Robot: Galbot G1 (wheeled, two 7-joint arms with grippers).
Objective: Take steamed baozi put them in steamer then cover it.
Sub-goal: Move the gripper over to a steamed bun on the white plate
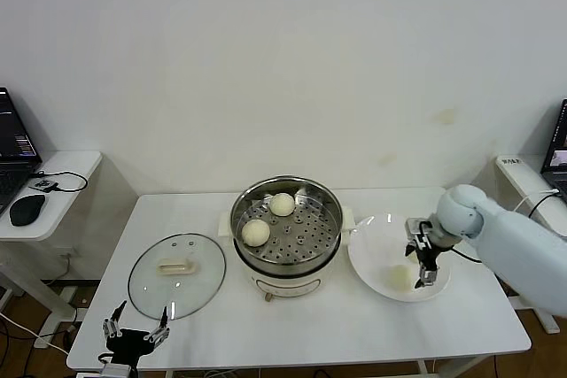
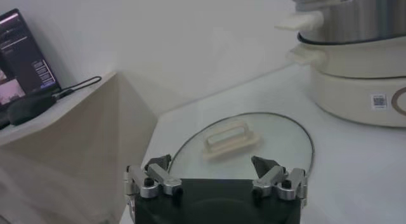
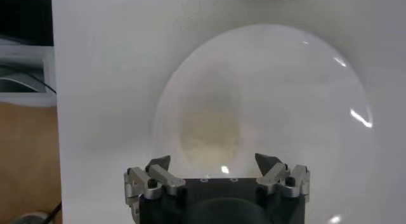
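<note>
One baozi (image 1: 398,277) lay on the white plate (image 1: 372,254) just beneath your right gripper (image 1: 424,265), its fingers spread apart; two more sat in the steamer (image 1: 286,229). Your left gripper (image 1: 135,331) waited splayed beside the glass lid (image 1: 176,274).

Before me a plain white wall (image 1: 283,59) rises behind my white table (image 1: 292,325); a white side desk (image 1: 44,210) at my left bears a laptop (image 1: 13,152) and black mouse (image 1: 27,209), over brown flooring (image 1: 18,320)

The bun (image 1: 398,277) on the plate (image 1: 372,258) is blurred; the steamer (image 2: 355,54) is cut off by the picture's edge.
</note>
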